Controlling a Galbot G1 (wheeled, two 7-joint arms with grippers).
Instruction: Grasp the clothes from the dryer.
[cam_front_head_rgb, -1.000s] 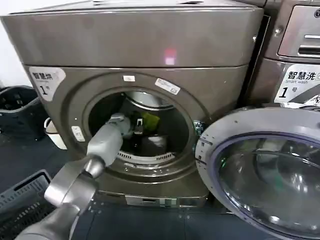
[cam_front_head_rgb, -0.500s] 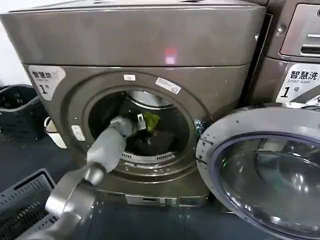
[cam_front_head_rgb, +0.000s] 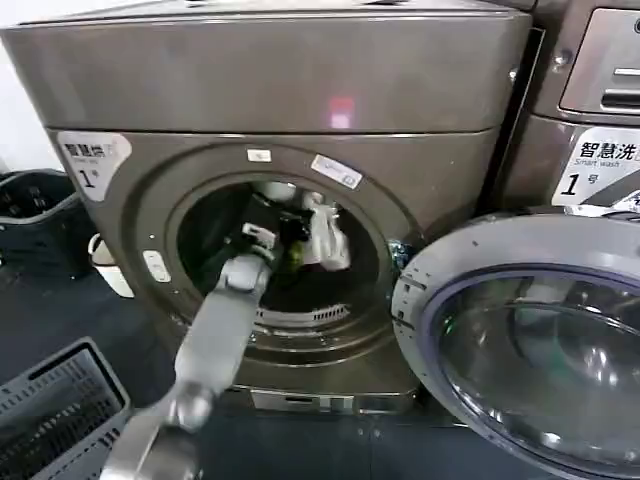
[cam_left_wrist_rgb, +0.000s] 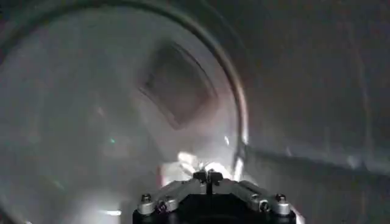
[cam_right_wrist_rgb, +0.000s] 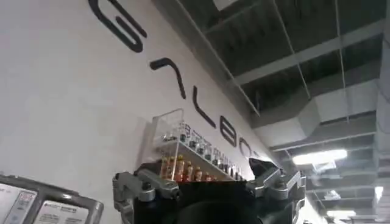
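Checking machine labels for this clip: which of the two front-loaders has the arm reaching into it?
The bronze-grey dryer with the small pink light; the left gripper is inside its open drum mouth. The neighbouring machine wears the "Smart wash" sticker.

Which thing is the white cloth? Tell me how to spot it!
Find the big bronze-grey dryer with the round hole in front. Inside that hole, the left gripper holds up the pale grey-white cloth, hanging in a soft bunch. It is the lightest thing against the dark drum, with a small yellow-green cloth showing beside it.
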